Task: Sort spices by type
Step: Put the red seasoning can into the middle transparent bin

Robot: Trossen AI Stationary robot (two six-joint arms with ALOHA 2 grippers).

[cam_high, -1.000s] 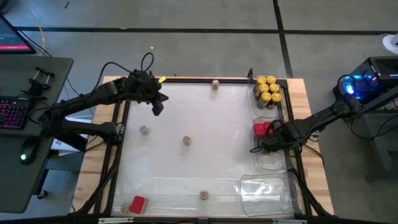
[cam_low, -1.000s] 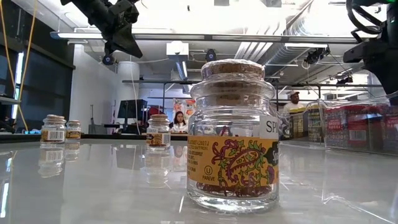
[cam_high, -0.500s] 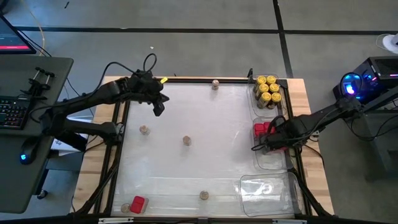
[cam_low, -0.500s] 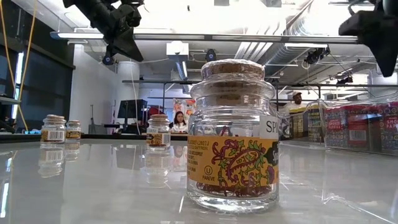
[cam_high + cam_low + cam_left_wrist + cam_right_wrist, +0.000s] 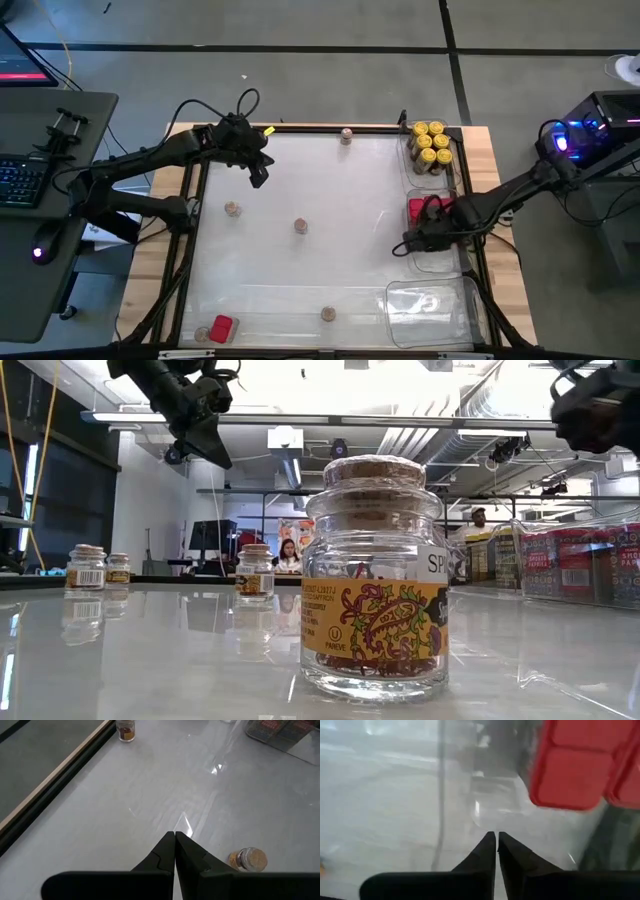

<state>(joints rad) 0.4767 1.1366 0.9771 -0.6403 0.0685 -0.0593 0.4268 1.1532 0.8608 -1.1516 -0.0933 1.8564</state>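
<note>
Several yellow-lidded jars point(image 5: 430, 145) stand in the far right clear tray. Red tins point(image 5: 419, 208) point(image 5: 570, 775) sit in the middle right tray point(image 5: 438, 258). My right gripper point(image 5: 410, 243) point(image 5: 496, 837) is shut on nothing and points down over that tray's left wall, just near of the tins. Cork-topped jars stand loose on the white table: one at the far edge point(image 5: 346, 135), one at the left point(image 5: 232, 209), one mid-table point(image 5: 300, 226) point(image 5: 248, 860), and one near the front point(image 5: 327, 313) point(image 5: 375, 580). My left gripper point(image 5: 258, 175) point(image 5: 174, 836) hangs shut above the far left of the table.
A red tin point(image 5: 221, 327) and a small jar point(image 5: 203, 335) lie at the near left corner. A third clear tray point(image 5: 430, 310) sits at the near right. A dark frame rail point(image 5: 190, 240) borders the table. People show in the room behind the table in the low view.
My right gripper has shut with nothing between its fingers. It has rolled, risen a little, and drawn away from the red tins toward the near edge and slightly left.
</note>
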